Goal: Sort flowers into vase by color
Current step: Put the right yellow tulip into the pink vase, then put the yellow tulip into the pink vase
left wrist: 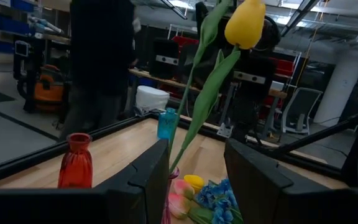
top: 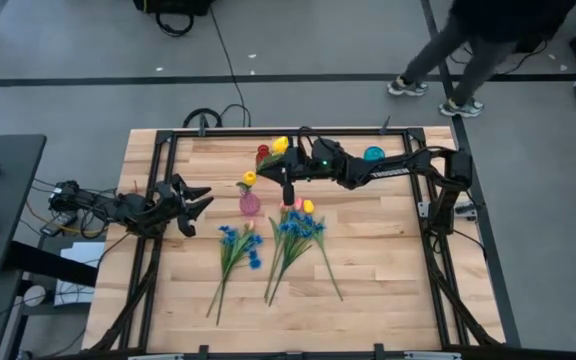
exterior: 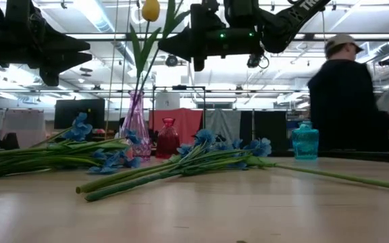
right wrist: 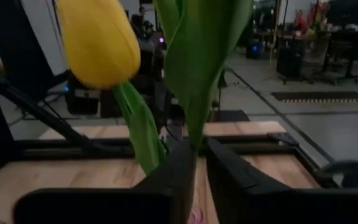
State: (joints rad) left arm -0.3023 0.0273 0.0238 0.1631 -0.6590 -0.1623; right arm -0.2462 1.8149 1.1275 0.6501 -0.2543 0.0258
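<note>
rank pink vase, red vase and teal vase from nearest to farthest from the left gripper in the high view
From the left gripper:
1. Pink vase, just beside it toward the table's middle.
2. Red vase, farther along, at the table's far edge.
3. Teal vase, farthest, on the right arm's side.

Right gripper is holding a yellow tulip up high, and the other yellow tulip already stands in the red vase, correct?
Not quite. The standing yellow tulip is in the pink vase, not the red vase, which looks empty; the high view and low view show this. The right gripper does hold a yellow tulip up high.
</note>
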